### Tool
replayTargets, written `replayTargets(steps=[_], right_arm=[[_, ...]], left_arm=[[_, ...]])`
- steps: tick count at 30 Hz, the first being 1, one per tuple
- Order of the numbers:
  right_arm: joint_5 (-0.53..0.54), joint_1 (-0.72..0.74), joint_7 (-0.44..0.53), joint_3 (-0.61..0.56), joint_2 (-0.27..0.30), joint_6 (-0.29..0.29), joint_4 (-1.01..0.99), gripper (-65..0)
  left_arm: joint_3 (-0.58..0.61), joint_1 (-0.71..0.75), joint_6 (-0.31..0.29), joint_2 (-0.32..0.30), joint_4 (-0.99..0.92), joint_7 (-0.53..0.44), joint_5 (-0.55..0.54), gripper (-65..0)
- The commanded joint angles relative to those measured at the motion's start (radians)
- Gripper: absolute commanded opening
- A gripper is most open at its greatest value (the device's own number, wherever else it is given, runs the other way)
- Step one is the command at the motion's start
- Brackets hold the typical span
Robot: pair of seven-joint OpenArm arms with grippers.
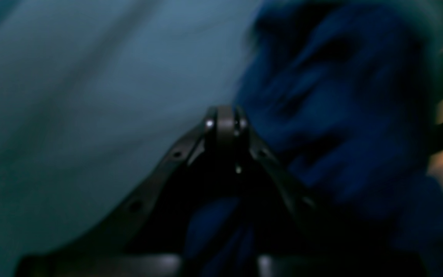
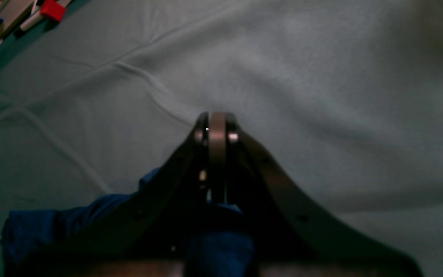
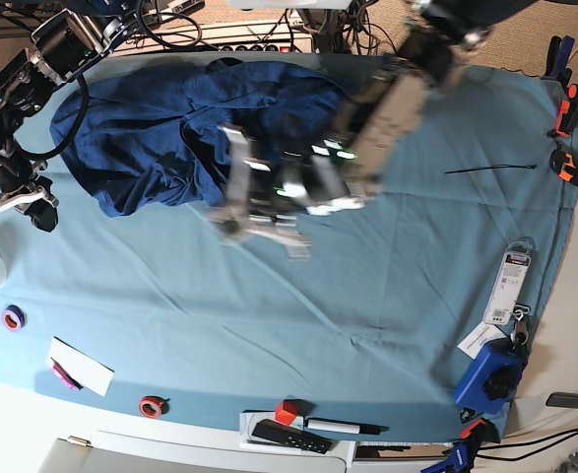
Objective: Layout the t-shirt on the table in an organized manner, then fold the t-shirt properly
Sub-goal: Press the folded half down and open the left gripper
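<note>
T-shirt (image 3: 170,118) beside left arm's closed jaws.

The t-shirt (image 3: 170,128) lies in a heap on the bench (image 3: 387,296), by its far left corner. The left gripper (image 3: 234,212) is over the middle, just beside the heap. The right gripper (image 3: 8,202) is at the left edge.
</note>
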Motion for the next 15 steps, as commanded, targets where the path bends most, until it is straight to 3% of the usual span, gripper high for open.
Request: replayTargets(steps=[1, 7, 11, 15], right_arm=[[0.024, 0.014, 0.026, 0.002, 0.019, 0.004, 0.014, -65.0], [0.025, 0.014, 0.031, 0.002, 0.018, 0.004, 0.014, -65.0], [0.024, 0.014, 0.032, 0.002, 0.013, 0.005, 0.014, -65.0], [0.025, 0.014, 0.031, 0.002, 0.013, 0.006, 0.014, -65.0]], left_arm=[[-0.016, 0.0, -0.013, -0.006, 0.014, -0.029, -0.016, -65.0], [-0.075, 0.069, -0.026, -0.075, 0.008, -0.068, -0.016, -65.0], [-0.073, 0.081, -0.026, -0.063, -0.04, -0.114, -0.016, -65.0], [-0.073, 0.072, -0.035, -0.008, -0.105, -0.122, -0.015, -65.0]])
